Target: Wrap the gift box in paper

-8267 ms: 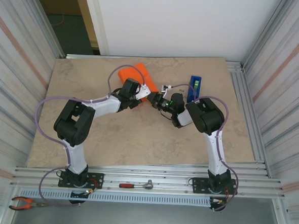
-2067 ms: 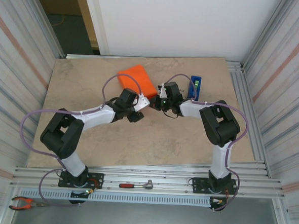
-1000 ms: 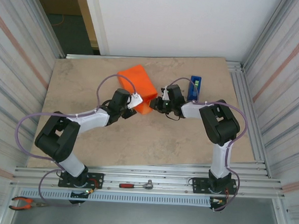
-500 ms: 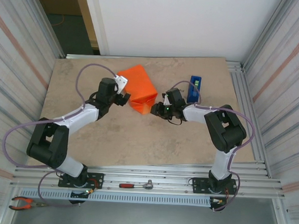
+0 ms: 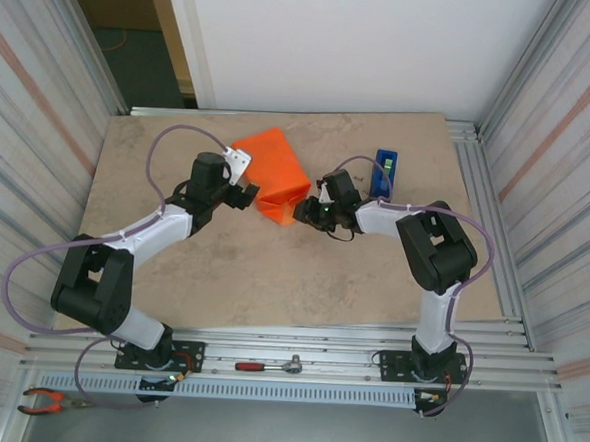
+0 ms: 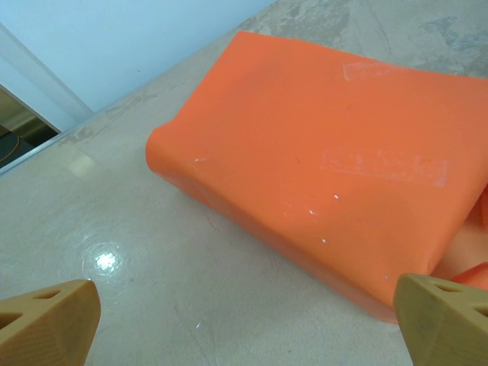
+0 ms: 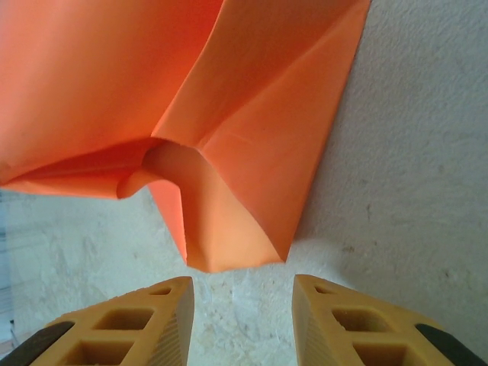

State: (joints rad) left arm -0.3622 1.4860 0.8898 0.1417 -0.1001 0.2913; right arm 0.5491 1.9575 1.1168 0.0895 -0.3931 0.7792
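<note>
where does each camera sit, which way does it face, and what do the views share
Top external: above and behind the arm bases, looking down on the table; left arm and right arm show whole, reaching the paper.
Left wrist: on the left wrist, facing forward and down at the paper's long side; left gripper, open wide, at the bottom corners.
Right wrist: on the right wrist, facing the paper's loose folded end; right gripper, open, along the bottom.
Shared: all three see the paper and the table.
</note>
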